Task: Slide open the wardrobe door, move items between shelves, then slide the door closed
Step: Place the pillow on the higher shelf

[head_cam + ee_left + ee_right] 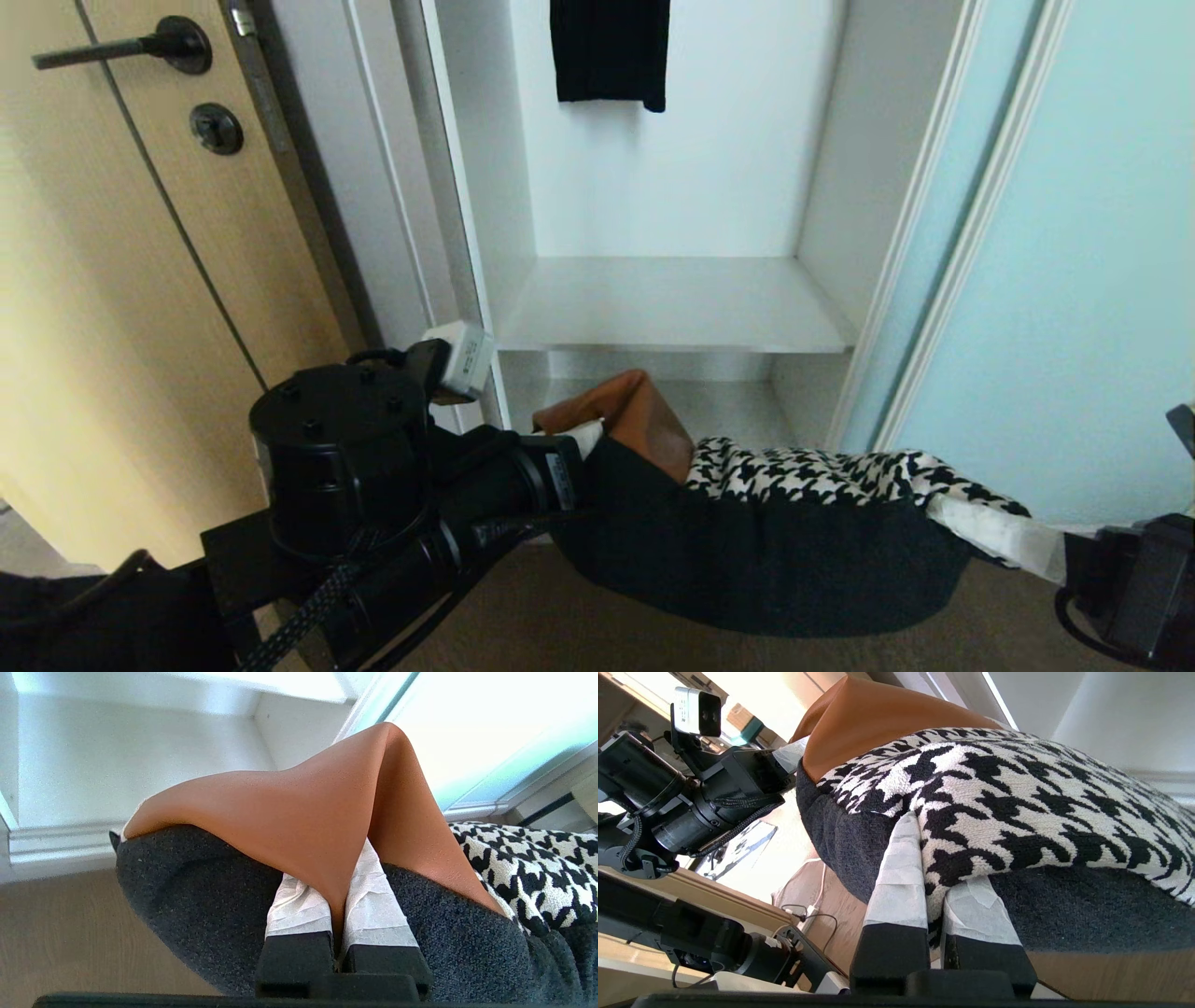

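The cushion (822,476) hangs in the air in front of the open wardrobe, held level between both grippers, with its dark grey underside sagging. My left gripper (583,439) is shut on the tan leather corner (303,807), which is pinched between the taped fingers (373,905). My right gripper (990,527) is shut on the houndstooth end (1017,788). A white shelf (672,308) lies bare just above and behind the cushion, and a lower board (738,397) shows beneath it. The sliding wardrobe door (1074,280), pale aqua, stands slid over to the right.
A black garment (609,51) hangs at the top of the compartment. The light wooden door (121,233) with its dark handle stands at the left. The wardrobe's white side post (467,233) is close to my left arm. Brown floor (560,635) lies below the cushion.
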